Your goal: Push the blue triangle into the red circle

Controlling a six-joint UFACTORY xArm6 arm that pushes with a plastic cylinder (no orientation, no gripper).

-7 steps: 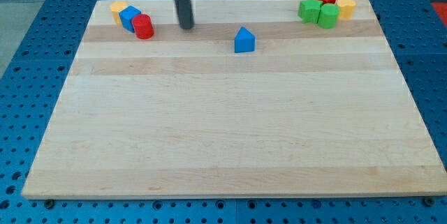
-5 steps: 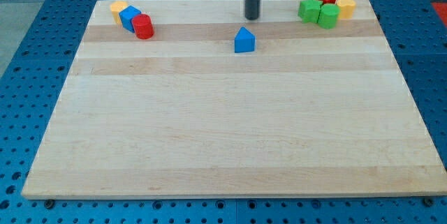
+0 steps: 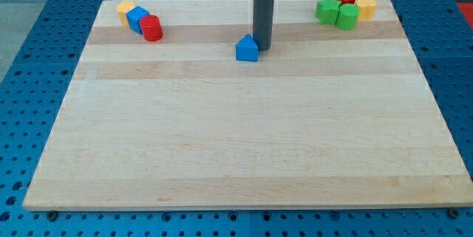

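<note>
Wooden desk (image 3: 244, 134) at mid-push: my tip (image 3: 263, 48), gripperless, has swung to the blue triangle's (image 3: 247, 48) right and nudged it leftward, toward the red circle (image 3: 151, 28) still well apart at upper left.

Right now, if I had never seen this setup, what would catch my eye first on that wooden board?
Probably the dark rod coming down from the view's top, my tip right against the right side of the blue triangle near the board's upper middle. Next, two bright clusters at the top corners: the red circle with a blue and a yellow block at the view's left, and green, red and yellow blocks huddled at the view's right.
</note>
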